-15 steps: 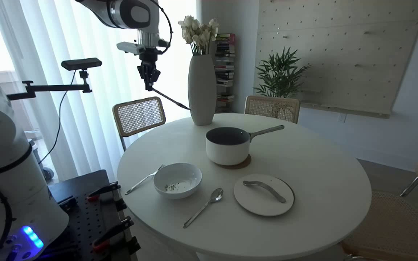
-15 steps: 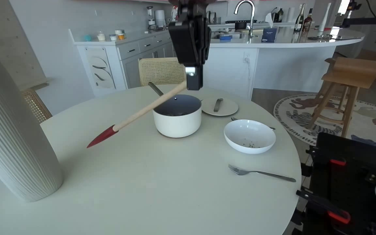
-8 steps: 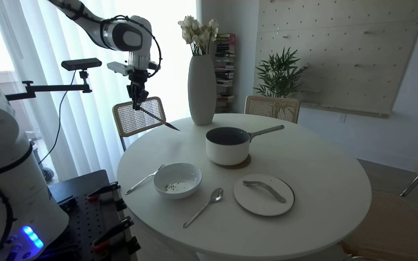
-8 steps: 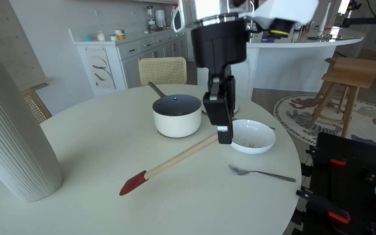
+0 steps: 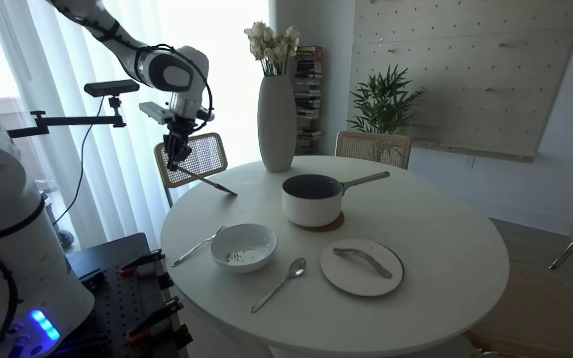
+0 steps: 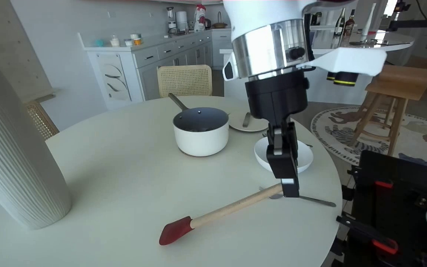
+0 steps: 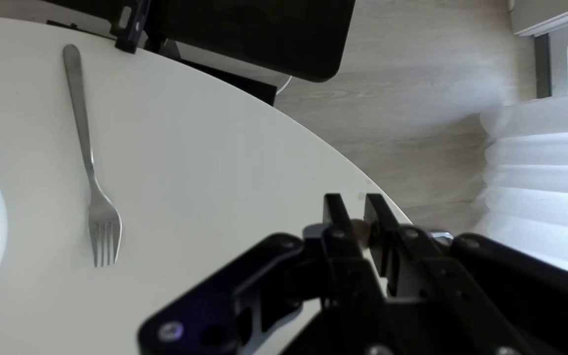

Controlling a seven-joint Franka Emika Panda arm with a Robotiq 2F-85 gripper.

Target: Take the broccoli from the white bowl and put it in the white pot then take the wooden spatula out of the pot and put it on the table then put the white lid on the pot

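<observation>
Holding wooden spatula [image 6: 228,209] outside white pot [image 6: 201,139], well apart from it; pincer [image 7: 355,212] clamped on handle end [image 6: 274,190], red blade [image 6: 175,230] slanting down. Likely light, stiff, blade perhaps softer. End hold may swivel; mid-handle would balance better.

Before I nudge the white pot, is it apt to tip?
The white pot sits upright and squat, so it'll probably slide, not tip. Its long handle juts from one side, so a knock there might swing it.

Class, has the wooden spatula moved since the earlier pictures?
Yes: in both exterior views the wooden spatula has moved lower and farther from the vase.
</observation>
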